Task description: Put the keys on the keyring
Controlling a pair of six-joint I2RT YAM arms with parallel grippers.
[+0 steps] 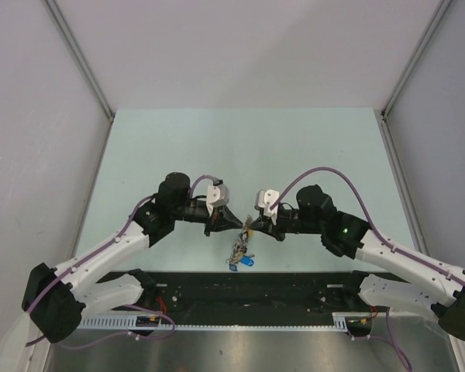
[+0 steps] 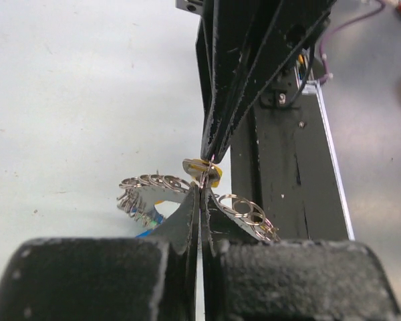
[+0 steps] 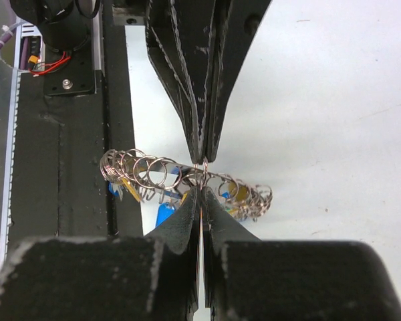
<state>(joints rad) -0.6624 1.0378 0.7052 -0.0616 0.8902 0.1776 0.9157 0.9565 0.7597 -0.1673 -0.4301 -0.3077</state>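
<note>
The keyring (image 1: pixel 239 249), a grey ring fringed with small loops and keys, hangs just above the table's near edge between my two grippers, which meet tip to tip. My left gripper (image 1: pixel 237 224) is shut, its tips (image 2: pixel 202 188) pinching the keyring (image 2: pixel 150 187) where it crosses them. My right gripper (image 1: pixel 253 226) is shut, and in the left wrist view its fingertips (image 2: pixel 208 155) come down onto a yellow-headed key (image 2: pixel 212 172) at the ring. In the right wrist view the right gripper (image 3: pixel 200 190) meets the keyring (image 3: pixel 147 167). A blue-headed key (image 3: pixel 164 212) dangles below.
The black base rail (image 1: pixel 248 288) with the arm mounts runs along the near edge, just in front of the hanging keys. The pale green table (image 1: pixel 240 147) stretches away behind, with grey walls on three sides.
</note>
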